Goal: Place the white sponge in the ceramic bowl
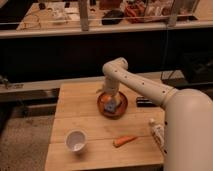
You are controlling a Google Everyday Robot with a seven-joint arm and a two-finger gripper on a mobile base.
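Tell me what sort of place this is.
Probably a robot test lab: a wooden table staged with bowl, cup and carrot, cluttered bench behind. The gripper is over the bowl.

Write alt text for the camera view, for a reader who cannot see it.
A white robot arm reaches down over a wooden table, its gripper in the ceramic bowl, where a bluish block shows at its tip. A white cup and an orange carrot lie nearer the camera.

The white arm (145, 88) reaches forward, bends sharply, and hangs its pincer (110, 103) straight down beneath the elbow.
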